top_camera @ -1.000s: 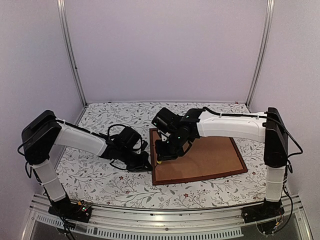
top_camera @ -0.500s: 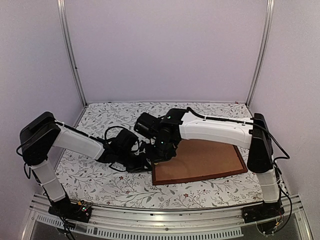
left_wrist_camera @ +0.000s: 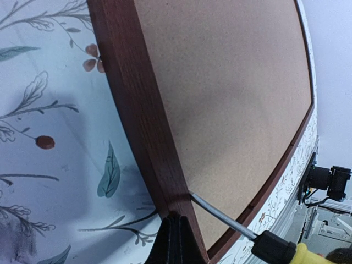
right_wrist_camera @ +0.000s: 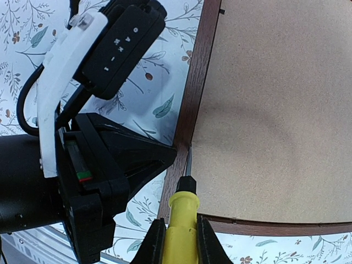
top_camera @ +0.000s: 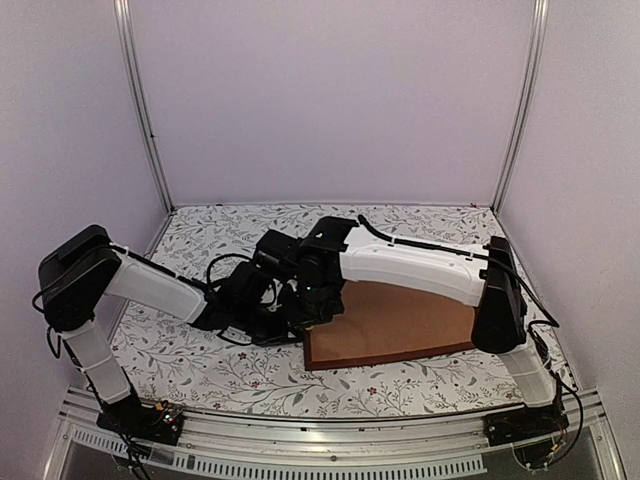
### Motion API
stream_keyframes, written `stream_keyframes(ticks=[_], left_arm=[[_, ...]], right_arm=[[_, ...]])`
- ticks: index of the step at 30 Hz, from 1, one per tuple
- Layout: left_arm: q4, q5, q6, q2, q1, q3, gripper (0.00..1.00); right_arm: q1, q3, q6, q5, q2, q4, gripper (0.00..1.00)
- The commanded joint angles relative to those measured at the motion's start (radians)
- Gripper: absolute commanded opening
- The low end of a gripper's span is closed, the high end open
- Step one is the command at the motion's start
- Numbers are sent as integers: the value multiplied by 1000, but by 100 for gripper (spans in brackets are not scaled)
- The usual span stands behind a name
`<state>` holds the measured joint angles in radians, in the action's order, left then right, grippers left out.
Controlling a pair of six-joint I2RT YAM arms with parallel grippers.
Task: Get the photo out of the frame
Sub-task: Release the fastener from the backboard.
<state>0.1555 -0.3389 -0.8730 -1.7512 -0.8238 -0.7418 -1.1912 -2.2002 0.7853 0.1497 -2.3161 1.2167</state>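
One flower-printed table [top_camera: 200, 368] carries everything, and the frame [top_camera: 400, 357] lies flat on its right-centre part, back side up, with the brown backing board [top_camera: 400, 318] filling it from rail to rail. The right arm [top_camera: 410, 265] stretches leftward across the board, while the left arm [top_camera: 150, 287] reaches low along the table from the other side. The top view shows them meeting at the frame's left rail, but there the wrists merge into one dark knot and neither tool's state can be read. The wrist views settle it. The right wrist camera shows the left gripper [right_wrist_camera: 165, 157] as a black wedge whose tip touches the rail's outer edge. The left wrist camera looks down its own fingers, which are pressed together with nothing between them. The right gripper [right_wrist_camera: 180, 245] is clamped on the yellow handle of a screwdriver [right_wrist_camera: 181, 204]. The thin metal shaft runs forward to the seam where the board meets the inner side of the left rail, close to the near corner. The left wrist view shows the tip touching that seam, directly across the rail from the left gripper's fingertips.
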Motion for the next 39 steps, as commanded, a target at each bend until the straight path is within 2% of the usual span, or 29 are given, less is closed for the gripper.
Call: stream_keyframes(ticks=[1, 10, 18, 39], left_arm=[[24, -35, 23, -90, -77, 20, 1], [22, -30, 22, -85, -78, 25, 1], [-8, -25, 40, -74, -78, 13, 1], [-239, 47, 78, -16, -71, -58, 1]], right_arm=[[-87, 19, -22, -370, -177, -372, 0], [-88, -28, -52, -405, -212, -364, 0], [-81, -31, -72, -357, -186, -344, 0], [-20, 330, -119, -195, 228, -374, 0]])
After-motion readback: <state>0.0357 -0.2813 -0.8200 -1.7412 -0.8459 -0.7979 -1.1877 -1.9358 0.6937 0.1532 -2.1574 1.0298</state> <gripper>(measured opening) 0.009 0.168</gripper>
